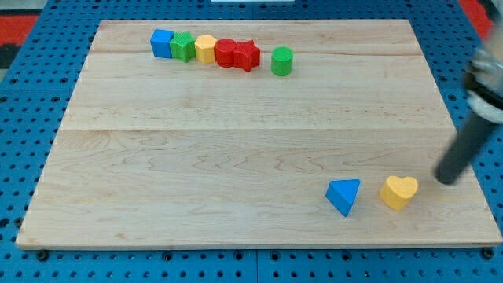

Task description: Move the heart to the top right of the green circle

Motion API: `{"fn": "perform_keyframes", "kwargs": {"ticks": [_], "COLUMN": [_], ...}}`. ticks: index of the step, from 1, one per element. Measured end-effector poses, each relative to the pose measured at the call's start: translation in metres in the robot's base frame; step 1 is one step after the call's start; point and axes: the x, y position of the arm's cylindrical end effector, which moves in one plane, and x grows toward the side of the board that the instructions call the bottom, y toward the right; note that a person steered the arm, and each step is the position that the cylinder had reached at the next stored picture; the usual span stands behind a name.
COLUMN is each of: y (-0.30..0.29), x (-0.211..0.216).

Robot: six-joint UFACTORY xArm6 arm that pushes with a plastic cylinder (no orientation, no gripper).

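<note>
A yellow heart block (pixel 399 191) lies near the board's bottom right. A green circle block (pixel 282 60) stands near the view's top, right of a row of blocks. My tip (pixel 446 180) is the lower end of a dark rod that comes in from the view's right edge. It sits just right of the heart and slightly above it, with a small gap between them. A blue triangle block (pixel 344 195) lies just left of the heart.
A row of blocks runs along the top of the wooden board (pixel 236 141): a blue cube (pixel 162 42), a green star (pixel 183 46), a yellow hexagon (pixel 205 49), a red cylinder (pixel 225 53) and a red star (pixel 247 55).
</note>
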Motion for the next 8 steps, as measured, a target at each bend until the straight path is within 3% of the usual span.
{"fn": "perform_keyframes", "kwargs": {"ticks": [1, 2, 3, 4, 6, 7, 8], "y": [0.003, -0.101, -0.147, -0.165, -0.133, -0.067, -0.063], "x": [0.042, 0.031, -0.021, -0.047, -0.015, -0.05, -0.111]}}
